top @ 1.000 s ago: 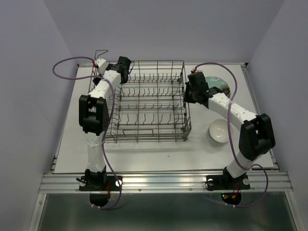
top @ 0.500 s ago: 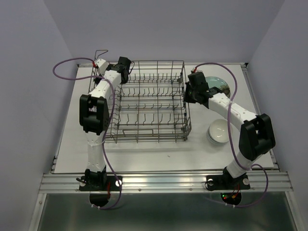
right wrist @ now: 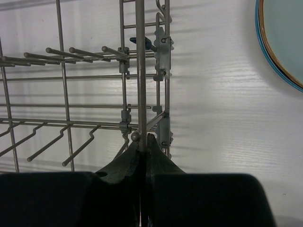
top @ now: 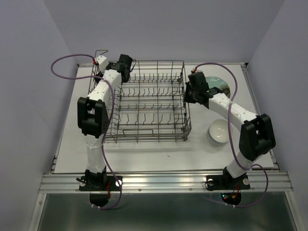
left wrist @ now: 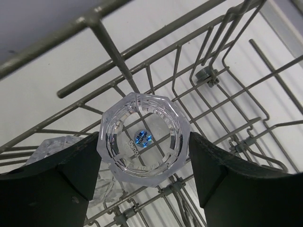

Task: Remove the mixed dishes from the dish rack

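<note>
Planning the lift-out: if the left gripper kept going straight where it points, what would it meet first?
The left gripper grips a clear glass; right behind it lie the dish rack's grey wires, so those likely come first, though depth is unclear.

Right wrist camera: I see the right gripper [right wrist: 143,142] at bottom centre, its dark jaws pressed together on a single grey wire of the dish rack [right wrist: 66,75]. That wire runs straight up the frame from the jaws. Rack tines and cross-wires fill the left half. Grey clips sit on the side wires just right of the pinched wire. At upper right, a pale green plate [right wrist: 284,38] with a blue rim lies on the white surface [right wrist: 218,109], cut off by the frame edge and well apart from the rack.
</note>
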Action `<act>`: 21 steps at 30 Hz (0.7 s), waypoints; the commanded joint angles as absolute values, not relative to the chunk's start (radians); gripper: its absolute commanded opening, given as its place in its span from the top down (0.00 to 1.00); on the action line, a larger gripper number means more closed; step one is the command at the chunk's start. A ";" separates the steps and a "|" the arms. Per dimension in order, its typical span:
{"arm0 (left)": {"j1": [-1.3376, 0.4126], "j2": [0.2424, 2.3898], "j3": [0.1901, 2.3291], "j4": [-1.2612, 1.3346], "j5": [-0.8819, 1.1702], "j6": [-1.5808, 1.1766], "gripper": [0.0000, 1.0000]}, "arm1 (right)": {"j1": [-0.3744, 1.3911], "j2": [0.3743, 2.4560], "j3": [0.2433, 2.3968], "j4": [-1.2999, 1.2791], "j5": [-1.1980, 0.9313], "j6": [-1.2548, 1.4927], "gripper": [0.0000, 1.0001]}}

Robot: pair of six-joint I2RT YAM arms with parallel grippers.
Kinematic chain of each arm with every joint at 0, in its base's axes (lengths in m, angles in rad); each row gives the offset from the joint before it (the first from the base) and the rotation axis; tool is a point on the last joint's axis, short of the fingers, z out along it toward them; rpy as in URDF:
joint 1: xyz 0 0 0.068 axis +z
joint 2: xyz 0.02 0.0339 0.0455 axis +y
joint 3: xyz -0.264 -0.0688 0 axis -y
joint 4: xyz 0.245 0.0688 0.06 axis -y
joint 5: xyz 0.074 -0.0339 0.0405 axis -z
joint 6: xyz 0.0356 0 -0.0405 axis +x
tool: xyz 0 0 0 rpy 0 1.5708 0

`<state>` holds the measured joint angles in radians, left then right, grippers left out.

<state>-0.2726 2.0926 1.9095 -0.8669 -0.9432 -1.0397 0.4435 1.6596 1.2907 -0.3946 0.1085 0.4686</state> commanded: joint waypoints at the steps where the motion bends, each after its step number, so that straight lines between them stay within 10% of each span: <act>1: -0.301 1.939 1.930 -0.835 -1.055 -1.009 1.00 | 0.449 1.637 1.264 -0.388 0.080 0.483 0.99; 13: -0.333 1.861 1.947 -0.730 -1.014 -0.858 1.00 | 0.449 1.635 1.288 -0.387 0.083 0.492 0.96; 21: -0.365 1.746 1.933 -0.577 -0.913 -0.697 1.00 | 0.449 1.626 1.380 -0.387 0.106 0.480 0.56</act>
